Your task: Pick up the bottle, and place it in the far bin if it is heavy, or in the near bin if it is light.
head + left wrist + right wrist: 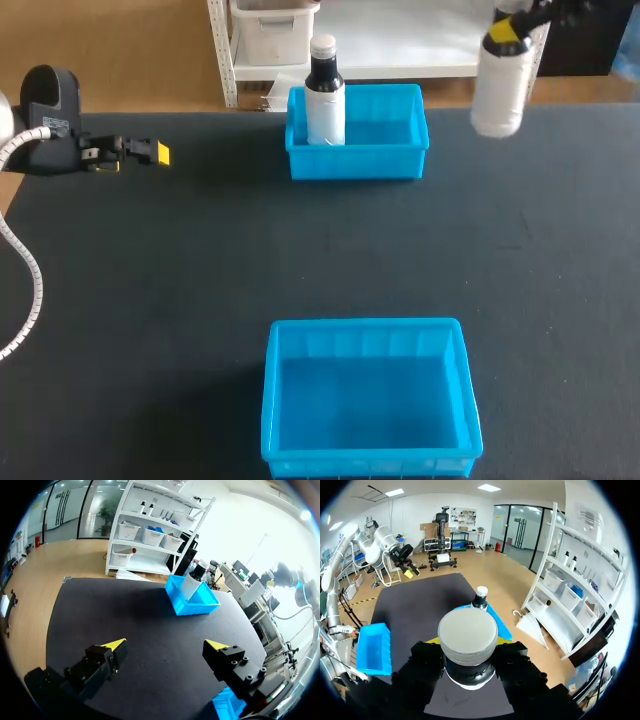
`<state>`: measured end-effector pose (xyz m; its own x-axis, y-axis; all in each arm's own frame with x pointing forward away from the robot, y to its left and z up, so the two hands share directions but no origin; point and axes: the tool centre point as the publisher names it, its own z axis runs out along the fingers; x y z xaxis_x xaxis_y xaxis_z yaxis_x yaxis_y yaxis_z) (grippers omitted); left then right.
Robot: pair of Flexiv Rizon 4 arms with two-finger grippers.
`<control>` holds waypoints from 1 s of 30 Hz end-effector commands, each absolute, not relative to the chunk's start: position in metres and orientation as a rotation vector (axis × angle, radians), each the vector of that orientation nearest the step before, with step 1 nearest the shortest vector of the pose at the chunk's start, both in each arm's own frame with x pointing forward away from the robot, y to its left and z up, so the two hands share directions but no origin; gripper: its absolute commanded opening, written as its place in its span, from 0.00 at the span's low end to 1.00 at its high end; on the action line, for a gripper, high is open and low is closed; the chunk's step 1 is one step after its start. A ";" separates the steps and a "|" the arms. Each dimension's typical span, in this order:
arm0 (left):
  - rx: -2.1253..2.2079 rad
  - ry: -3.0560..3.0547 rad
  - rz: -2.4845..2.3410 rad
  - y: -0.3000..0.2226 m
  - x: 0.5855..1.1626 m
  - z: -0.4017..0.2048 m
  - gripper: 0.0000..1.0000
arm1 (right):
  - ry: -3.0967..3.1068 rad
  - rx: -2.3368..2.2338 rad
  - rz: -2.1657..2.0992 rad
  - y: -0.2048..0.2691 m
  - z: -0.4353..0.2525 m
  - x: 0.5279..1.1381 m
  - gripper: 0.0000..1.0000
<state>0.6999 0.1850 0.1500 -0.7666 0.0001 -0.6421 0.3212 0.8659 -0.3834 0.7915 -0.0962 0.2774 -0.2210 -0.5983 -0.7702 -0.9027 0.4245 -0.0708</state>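
A white bottle (pixel 498 85) hangs in the air above the table's far right, and my right gripper (pixel 508 35) is shut on its upper end. In the right wrist view its round pale end (pixel 467 632) fills the gap between the fingers of that gripper (pixel 468 652). A second bottle (pixel 324 95), white with a black neck, stands upright in the left part of the far blue bin (pixel 357 165). The near blue bin (pixel 365 325) has nothing in it. At the table's far left my left gripper (pixel 150 152) is open and holds nothing, its tips wide apart (pixel 166 645).
The far bin (pixel 192 605) with its bottle (pixel 192 582) lies ahead of the left gripper, across bare black tabletop. A corner of the near bin (pixel 227 707) shows beside its right finger. A white cable (pixel 25 270) loops over the table's left edge.
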 end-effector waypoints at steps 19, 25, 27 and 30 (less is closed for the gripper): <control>0.231 2.374 -0.636 0.185 0.700 0.150 1.00 | 1.888 -1.357 0.655 -0.017 0.240 0.902 0.00; 0.231 2.374 -0.636 0.185 0.700 0.150 1.00 | 1.876 -1.358 0.682 -0.003 0.227 0.925 0.00; 0.231 2.374 -0.636 0.185 0.700 0.150 1.00 | 1.880 -1.350 0.693 0.000 0.223 0.931 0.00; 0.231 2.374 -0.636 0.185 0.700 0.150 1.00 | 1.881 -1.344 0.708 0.004 0.216 0.937 0.00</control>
<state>0.6999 0.1850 0.1500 -0.7666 0.0000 -0.6421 0.3212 0.8659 -0.3834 0.9137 -0.0025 0.2216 -0.2068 -0.5629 -0.8002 -0.9269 0.3745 -0.0240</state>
